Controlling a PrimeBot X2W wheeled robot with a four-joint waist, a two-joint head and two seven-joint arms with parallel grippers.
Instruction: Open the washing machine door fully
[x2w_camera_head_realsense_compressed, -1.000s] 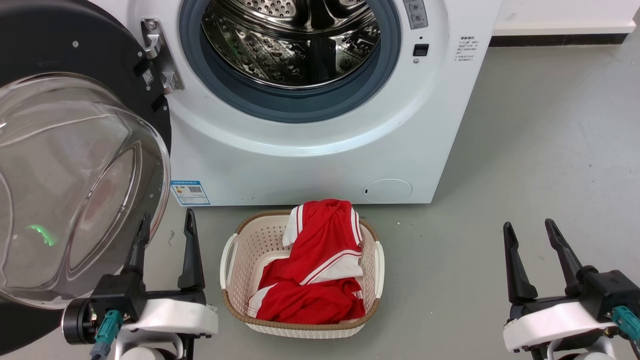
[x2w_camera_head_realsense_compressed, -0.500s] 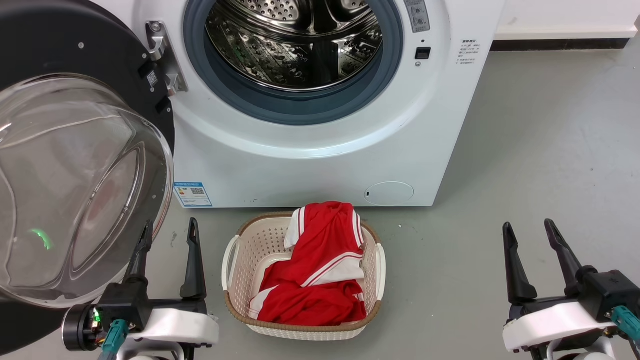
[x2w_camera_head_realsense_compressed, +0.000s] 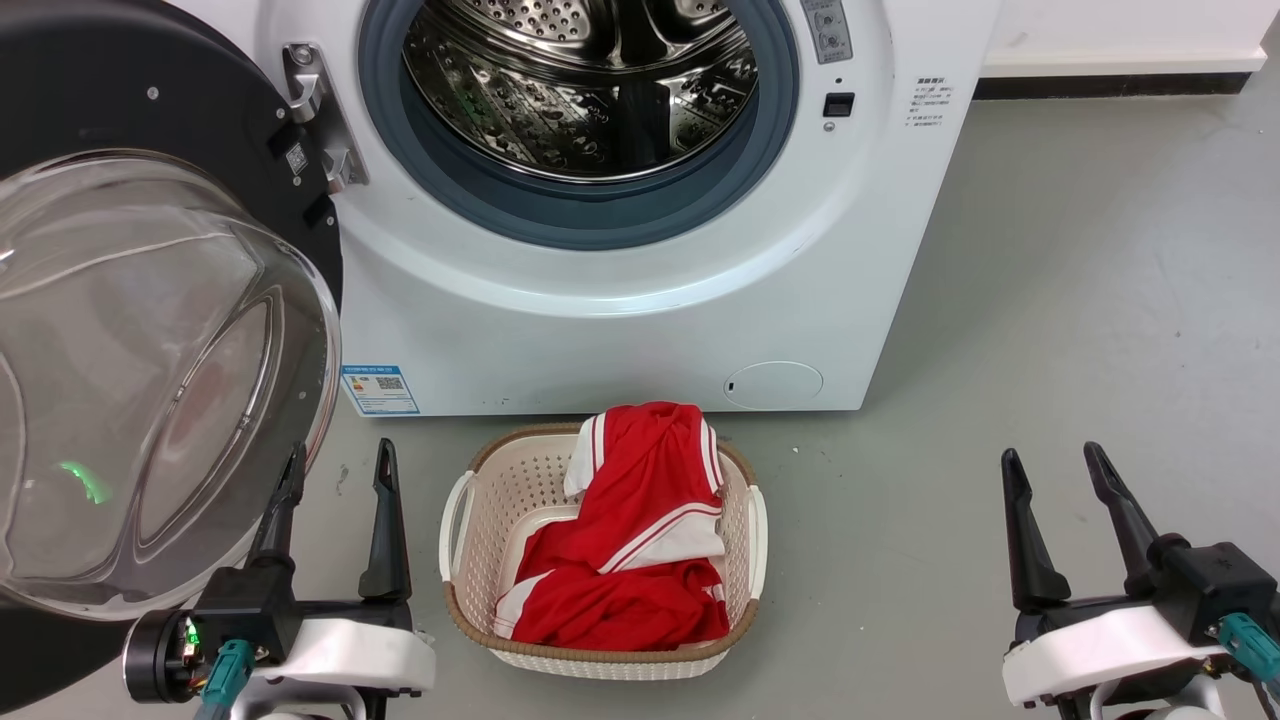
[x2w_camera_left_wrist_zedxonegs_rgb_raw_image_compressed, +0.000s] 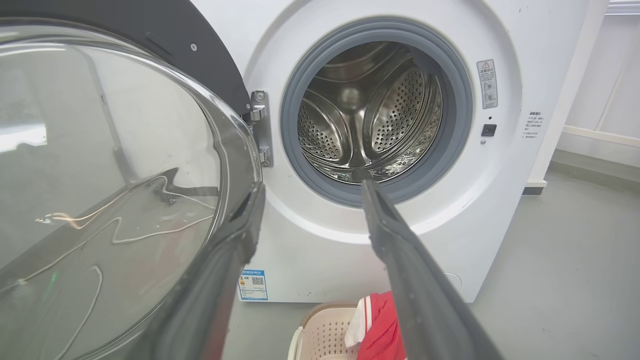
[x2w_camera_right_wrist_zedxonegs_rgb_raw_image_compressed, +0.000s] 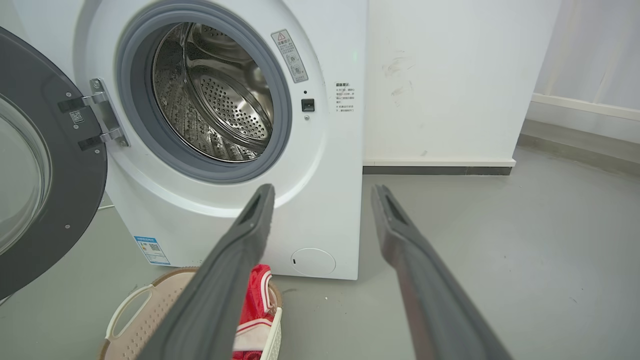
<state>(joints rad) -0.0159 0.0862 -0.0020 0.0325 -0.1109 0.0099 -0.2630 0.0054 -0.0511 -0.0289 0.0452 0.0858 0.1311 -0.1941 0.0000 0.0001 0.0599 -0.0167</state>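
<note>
Only the camera shifts over the last second: the washing machine door (x2w_camera_head_realsense_compressed: 150, 340) stays swung wide, left of the washing machine (x2w_camera_head_realsense_compressed: 600, 330), perhaps touching the spread, empty left claw (x2w_camera_head_realsense_compressed: 338, 452); right claw (x2w_camera_head_realsense_compressed: 1050, 452) spread too, so opening looks essentially done.

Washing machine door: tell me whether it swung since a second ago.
No. The washing machine door lies just as before against the blue label; only the camera shifted slightly.

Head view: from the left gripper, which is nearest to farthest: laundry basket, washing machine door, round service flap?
From the left gripper:
1. washing machine door, just beside it, left.
2. laundry basket, on the floor to its right.
3. round service flap, low on the washing machine, beyond the basket.
</note>
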